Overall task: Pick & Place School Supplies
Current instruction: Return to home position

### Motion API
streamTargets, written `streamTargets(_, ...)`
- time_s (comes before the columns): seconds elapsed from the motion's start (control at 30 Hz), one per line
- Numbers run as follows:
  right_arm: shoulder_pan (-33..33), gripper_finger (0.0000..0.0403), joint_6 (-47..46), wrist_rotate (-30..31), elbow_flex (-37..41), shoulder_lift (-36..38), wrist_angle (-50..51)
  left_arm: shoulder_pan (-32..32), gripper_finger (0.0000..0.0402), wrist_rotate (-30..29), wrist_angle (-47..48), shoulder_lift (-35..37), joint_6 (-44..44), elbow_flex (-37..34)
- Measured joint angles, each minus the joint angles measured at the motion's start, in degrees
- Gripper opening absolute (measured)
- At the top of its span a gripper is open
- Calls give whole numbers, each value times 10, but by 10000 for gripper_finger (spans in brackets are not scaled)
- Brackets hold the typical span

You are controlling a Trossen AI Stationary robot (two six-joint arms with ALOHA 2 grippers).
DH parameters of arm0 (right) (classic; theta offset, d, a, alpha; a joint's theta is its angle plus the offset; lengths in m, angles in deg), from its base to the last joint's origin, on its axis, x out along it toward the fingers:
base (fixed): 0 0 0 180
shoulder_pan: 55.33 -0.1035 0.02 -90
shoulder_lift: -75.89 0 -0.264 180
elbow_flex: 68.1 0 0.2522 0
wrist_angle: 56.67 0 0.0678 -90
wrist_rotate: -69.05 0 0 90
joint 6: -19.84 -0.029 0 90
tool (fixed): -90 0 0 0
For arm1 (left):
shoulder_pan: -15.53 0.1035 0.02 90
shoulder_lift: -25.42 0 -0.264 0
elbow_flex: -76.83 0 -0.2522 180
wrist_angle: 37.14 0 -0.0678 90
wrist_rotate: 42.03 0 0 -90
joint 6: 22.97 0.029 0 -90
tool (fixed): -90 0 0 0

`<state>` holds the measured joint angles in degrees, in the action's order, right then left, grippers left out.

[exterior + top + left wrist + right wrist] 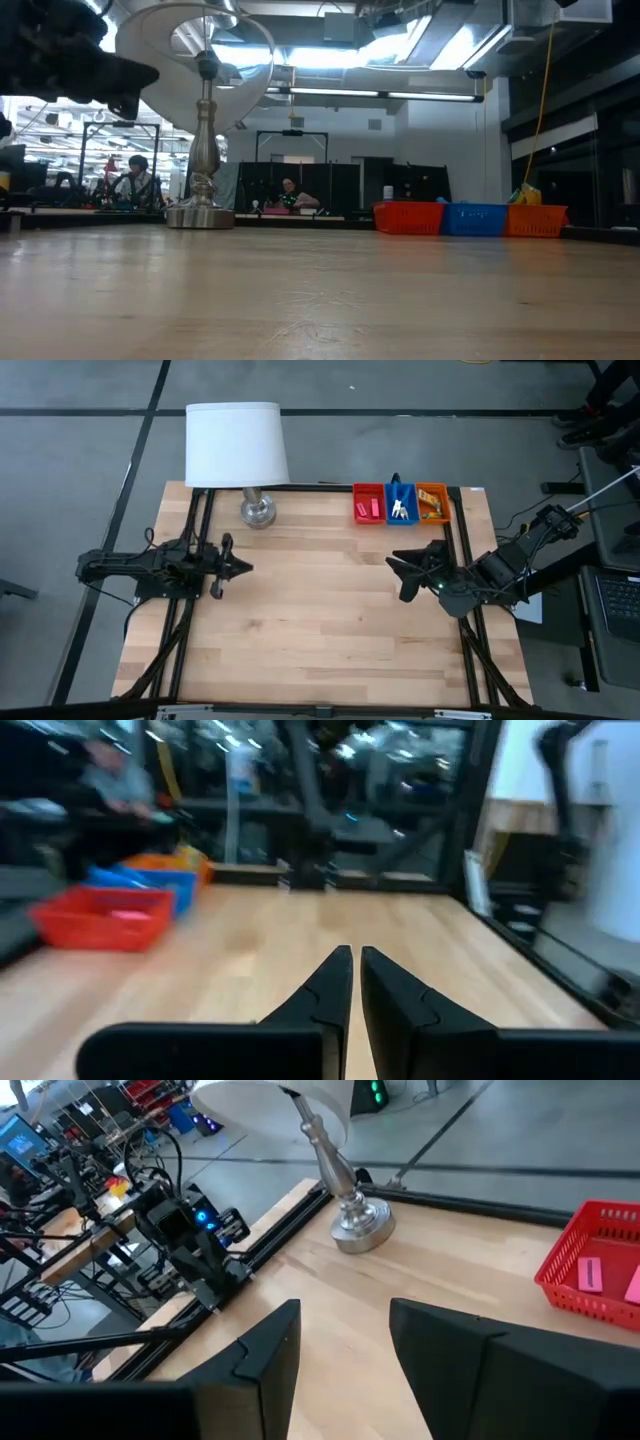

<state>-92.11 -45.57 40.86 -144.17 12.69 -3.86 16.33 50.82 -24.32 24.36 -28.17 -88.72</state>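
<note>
Table point(320, 630) work looks done (supplies point(400, 506) sit in bins point(355, 504)). Left gripper point(246, 569) is closed, right gripper point(397, 578) spread, both empty.

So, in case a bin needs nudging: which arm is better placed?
Likely right. The right gripper, open, hangs just before the bins; the left gripper sits across the table, by the lamp.

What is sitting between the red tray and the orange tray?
The blue tray, snug beside the red tray and the orange tray, with blue-handled tools inside. The high view shows it best.
</note>
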Motion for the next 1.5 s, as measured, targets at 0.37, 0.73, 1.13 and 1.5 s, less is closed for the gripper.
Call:
streamTargets(0.37,-28,160,-52,-28,0,-2,59,1,22,-44,5,-28,-67,0)
streamTargets(0.73,-87,160,-218,-110,170,6,36,1,22,-45,4,-34,-91,0)
streamTargets(1.13,218,160,381,-488,339,5,-620,1,22,-45,4,-33,-91,0)
streamTargets(1.5,393,160,498,-685,495,227,-614,0,22,-47,3,-33,-91,0)
